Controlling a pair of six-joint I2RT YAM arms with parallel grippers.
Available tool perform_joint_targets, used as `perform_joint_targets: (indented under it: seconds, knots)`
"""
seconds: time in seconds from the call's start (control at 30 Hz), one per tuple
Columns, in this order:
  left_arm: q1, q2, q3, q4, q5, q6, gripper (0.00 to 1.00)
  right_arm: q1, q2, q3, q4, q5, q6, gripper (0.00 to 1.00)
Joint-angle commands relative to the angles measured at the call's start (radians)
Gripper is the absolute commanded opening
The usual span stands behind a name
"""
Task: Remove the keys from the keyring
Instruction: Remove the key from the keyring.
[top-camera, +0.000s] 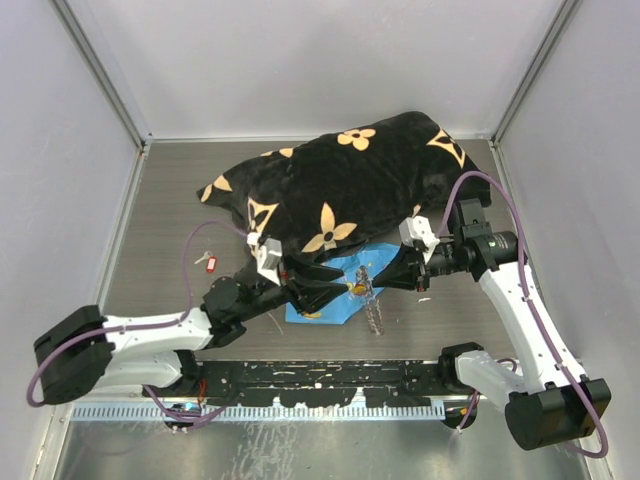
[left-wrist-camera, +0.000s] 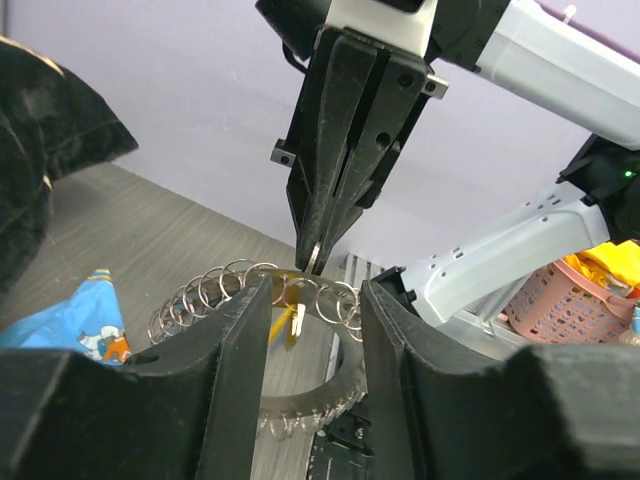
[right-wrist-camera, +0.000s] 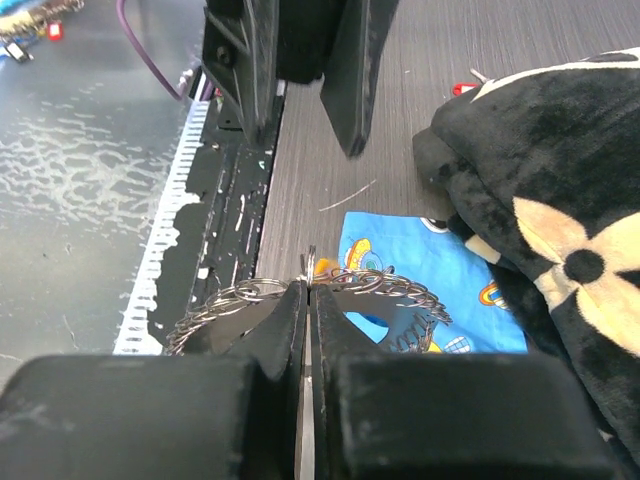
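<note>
The keyring (top-camera: 372, 302) is a loop of small linked silver rings held high above the blue cloth. My right gripper (right-wrist-camera: 308, 290) is shut on one ring of the keyring (right-wrist-camera: 400, 290); from the left wrist its tips (left-wrist-camera: 315, 255) pinch the top of the loop. A key with a yellow head (left-wrist-camera: 297, 322) hangs from the keyring (left-wrist-camera: 200, 295) below that pinch. My left gripper (left-wrist-camera: 315, 290) faces it, open, its jaws to either side of the key and touching nothing. A red-headed key (top-camera: 209, 263) lies loose on the table at the left.
A blue patterned cloth (top-camera: 335, 297) lies under the grippers. A black blanket with tan flowers (top-camera: 350, 180) is heaped behind it. Outside the cell on the right is a pink basket (left-wrist-camera: 575, 300). The black rail with the arm bases (top-camera: 320, 380) runs along the near edge.
</note>
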Motion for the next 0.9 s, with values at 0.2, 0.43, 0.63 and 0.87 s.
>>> perform_joint_targets:
  seconds: [0.2, 0.43, 0.63, 0.87]
  knots:
    - [0.000, -0.351, 0.047, -0.551, 0.010, 0.228, 0.46, 0.153, 0.034, 0.173, -0.138, 0.311, -0.190, 0.01]
    - [-0.081, -0.256, 0.122, -0.588, 0.054, 0.416, 0.46, 0.244, 0.080, 0.298, -0.222, 0.521, -0.273, 0.01]
    - [-0.136, -0.121, 0.166, -0.484, -0.024, 0.598, 0.46, 0.299, 0.093, 0.330, -0.249, 0.600, -0.285, 0.01]
    - [-0.138, -0.029, 0.174, -0.356, -0.101, 0.633, 0.42, 0.306, 0.087, 0.315, -0.252, 0.557, -0.286, 0.01]
